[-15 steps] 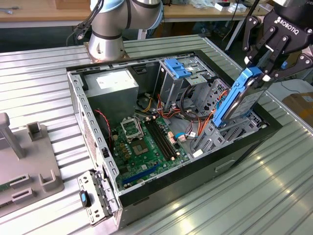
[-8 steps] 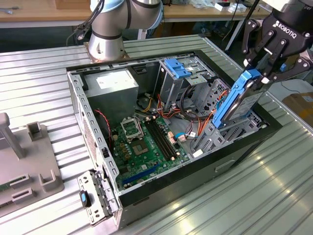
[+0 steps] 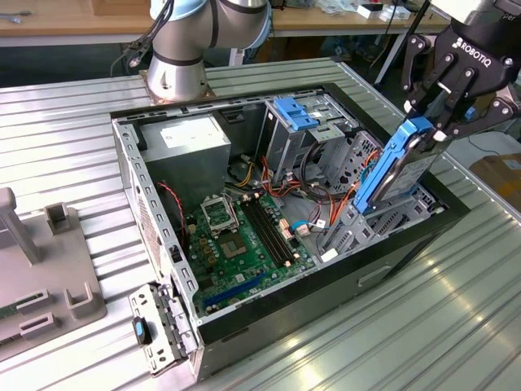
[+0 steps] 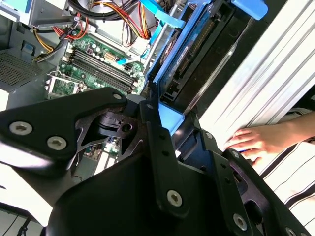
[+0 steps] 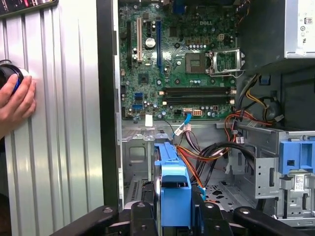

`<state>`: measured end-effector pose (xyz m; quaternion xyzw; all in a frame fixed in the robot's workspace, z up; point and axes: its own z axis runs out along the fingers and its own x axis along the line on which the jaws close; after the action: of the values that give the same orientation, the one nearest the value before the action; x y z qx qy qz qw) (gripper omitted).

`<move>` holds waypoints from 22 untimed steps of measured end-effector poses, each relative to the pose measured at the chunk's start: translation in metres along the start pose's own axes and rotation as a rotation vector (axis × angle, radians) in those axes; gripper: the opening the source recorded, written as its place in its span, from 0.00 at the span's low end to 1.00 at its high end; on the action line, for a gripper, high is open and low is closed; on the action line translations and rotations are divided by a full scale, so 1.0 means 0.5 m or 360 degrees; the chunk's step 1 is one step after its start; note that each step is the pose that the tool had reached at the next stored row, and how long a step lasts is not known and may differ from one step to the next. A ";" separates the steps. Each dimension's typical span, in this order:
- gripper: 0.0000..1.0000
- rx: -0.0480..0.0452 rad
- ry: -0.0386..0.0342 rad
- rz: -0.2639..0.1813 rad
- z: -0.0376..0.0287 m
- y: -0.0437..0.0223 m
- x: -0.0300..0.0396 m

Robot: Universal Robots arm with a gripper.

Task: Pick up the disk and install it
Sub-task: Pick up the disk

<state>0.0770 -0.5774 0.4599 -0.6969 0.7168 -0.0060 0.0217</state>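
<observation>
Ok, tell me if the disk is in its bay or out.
Out: the gripper holds the disk tilted, mostly above the computer case rim.

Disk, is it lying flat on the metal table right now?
No, the end effector grips the disk by its upper end, tilted steeply over the open computer case.

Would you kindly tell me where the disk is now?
At the exterior view's right, the disk stands tilted, clamped at its top by the gripper, its lower end inside the open computer case.
</observation>
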 end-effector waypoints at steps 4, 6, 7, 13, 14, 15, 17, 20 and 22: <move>0.37 0.0000 0.0000 0.0000 -0.010 0.000 0.000; 0.37 0.0000 0.0000 0.0000 -0.010 0.000 0.000; 0.37 0.0000 0.0000 0.0000 -0.010 0.000 0.000; 0.37 0.0000 0.0000 0.0000 -0.006 0.005 0.000; 0.37 0.0000 0.0000 0.0000 -0.005 0.006 0.000; 0.37 0.0000 0.0000 0.0000 -0.004 0.006 0.000; 0.37 0.0000 0.0000 0.0000 -0.001 0.006 0.000; 0.37 0.0000 0.0000 0.0000 0.004 0.007 0.000; 0.37 0.0000 0.0000 0.0000 0.007 0.007 0.000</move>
<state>0.0738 -0.5774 0.4564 -0.6969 0.7168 -0.0060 0.0217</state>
